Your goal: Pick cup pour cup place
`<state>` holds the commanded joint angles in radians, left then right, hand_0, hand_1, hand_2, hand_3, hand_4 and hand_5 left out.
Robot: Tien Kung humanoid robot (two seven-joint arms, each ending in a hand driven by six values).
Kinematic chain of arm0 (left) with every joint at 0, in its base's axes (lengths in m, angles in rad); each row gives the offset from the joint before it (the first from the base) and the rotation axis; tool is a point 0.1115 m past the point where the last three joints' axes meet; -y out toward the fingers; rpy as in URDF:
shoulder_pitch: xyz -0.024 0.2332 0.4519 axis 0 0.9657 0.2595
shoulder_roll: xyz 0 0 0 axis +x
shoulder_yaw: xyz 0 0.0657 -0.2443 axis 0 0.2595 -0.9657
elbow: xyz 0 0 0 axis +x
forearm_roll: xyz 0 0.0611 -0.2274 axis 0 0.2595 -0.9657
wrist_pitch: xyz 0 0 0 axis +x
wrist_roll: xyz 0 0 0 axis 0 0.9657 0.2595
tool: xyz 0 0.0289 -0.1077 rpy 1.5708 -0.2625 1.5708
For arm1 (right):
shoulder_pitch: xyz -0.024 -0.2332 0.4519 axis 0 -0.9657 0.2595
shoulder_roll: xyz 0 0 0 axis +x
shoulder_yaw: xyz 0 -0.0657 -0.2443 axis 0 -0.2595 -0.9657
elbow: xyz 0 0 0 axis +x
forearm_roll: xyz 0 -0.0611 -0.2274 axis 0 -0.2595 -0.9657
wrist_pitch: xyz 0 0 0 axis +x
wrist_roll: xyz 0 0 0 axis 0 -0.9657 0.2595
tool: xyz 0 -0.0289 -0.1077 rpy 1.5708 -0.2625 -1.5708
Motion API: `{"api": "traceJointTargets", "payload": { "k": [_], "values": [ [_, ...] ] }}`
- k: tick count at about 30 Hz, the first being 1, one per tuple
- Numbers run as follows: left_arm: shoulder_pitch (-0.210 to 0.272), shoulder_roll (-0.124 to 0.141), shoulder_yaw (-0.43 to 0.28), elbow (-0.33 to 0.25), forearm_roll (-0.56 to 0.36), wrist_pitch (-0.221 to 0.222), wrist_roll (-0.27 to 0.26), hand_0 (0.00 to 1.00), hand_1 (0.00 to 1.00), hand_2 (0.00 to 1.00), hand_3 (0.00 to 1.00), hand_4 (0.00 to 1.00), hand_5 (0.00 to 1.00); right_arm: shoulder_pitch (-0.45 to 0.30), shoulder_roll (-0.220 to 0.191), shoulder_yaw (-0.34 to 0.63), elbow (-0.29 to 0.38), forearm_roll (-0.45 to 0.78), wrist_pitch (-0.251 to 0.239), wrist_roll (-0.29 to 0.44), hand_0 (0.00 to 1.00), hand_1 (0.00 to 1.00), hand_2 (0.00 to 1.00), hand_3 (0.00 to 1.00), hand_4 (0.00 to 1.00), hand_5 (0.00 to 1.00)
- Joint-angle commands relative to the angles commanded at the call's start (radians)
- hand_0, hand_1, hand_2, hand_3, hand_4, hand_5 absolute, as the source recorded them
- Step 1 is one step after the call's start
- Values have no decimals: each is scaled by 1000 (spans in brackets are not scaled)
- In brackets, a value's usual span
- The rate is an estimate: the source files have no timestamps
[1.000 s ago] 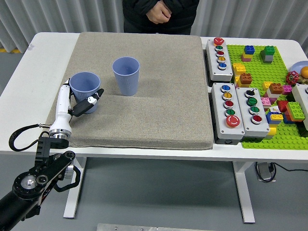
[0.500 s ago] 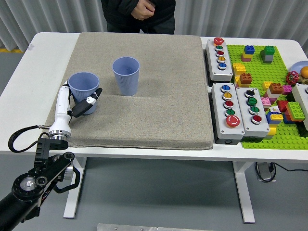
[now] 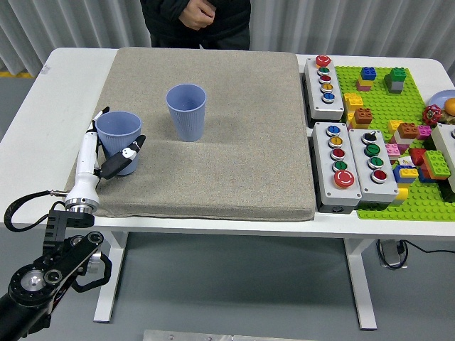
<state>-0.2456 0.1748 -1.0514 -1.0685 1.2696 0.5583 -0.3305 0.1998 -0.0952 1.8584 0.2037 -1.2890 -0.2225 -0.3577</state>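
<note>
Two blue-grey cups stand upright on the grey mat (image 3: 213, 177). The left cup (image 3: 119, 130) sits near the mat's left edge, with my left hand (image 3: 114, 142) wrapped round it: the thumb (image 3: 130, 151) presses on its right side and the fingertips (image 3: 98, 116) show at its left rim. The second cup (image 3: 186, 111) stands apart, to the right and a little farther back. My right arm is out of sight.
A person stands at the far side, hands (image 3: 195, 13) held together at the body. Right of the mat lie button boxes (image 3: 325, 79) (image 3: 355, 167) and a green brick baseplate (image 3: 398, 106) with several coloured bricks.
My left hand and the cup in it have shifted slightly left and toward me. The person at the far side has stepped to the left.
</note>
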Motion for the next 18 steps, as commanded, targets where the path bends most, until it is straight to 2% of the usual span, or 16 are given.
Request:
{"api": "traceJointTargets", "payload": {
  "k": [18],
  "values": [
    [16, 6, -12, -30, 39, -7, 9, 696, 742, 921, 948, 936, 530, 4, -1, 1, -1, 2, 1, 1, 688, 638, 589, 593, 2, 147]
  ]
}}
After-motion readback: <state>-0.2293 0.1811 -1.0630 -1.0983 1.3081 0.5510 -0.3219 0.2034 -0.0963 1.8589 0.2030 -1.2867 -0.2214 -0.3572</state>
